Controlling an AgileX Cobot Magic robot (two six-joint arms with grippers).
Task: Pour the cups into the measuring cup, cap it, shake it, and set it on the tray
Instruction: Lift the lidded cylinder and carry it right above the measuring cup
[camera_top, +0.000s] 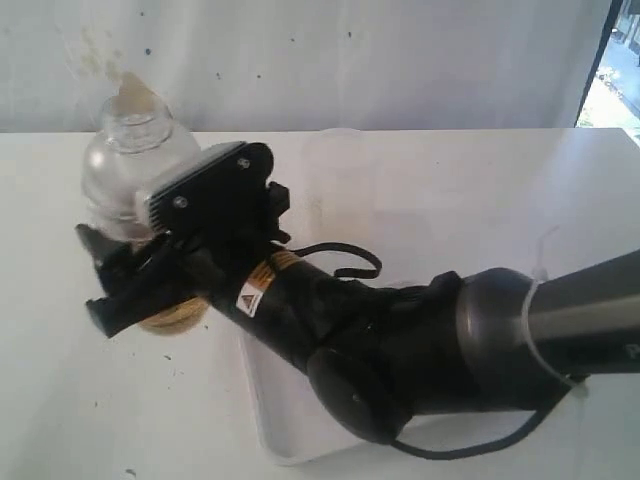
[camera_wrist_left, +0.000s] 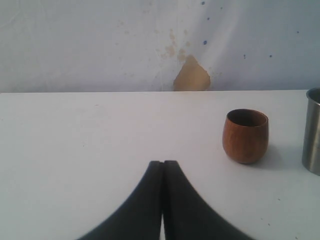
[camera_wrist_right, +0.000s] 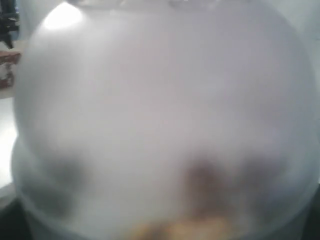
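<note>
1. One wooden cup (camera_wrist_left: 245, 136) and one steel tumbler (camera_wrist_left: 312, 131) are standing upright, near each other, on the surface (camera_wrist_left: 75, 140).
2. The left pincer (camera_wrist_left: 162, 167) is clenching shut, empty.
3. The right arm (camera_top: 420, 340) is stretching toward the exterior frame's left above one tray (camera_top: 275, 430); the right pincer is holding the clear round-bellied jar.

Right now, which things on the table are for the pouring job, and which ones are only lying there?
For the job:
- brown wooden cup
- steel tumbler, cut by the edge of the left wrist view
- white tray, partly under the arm

- clear round-bellied jar with a threaded neck
</note>
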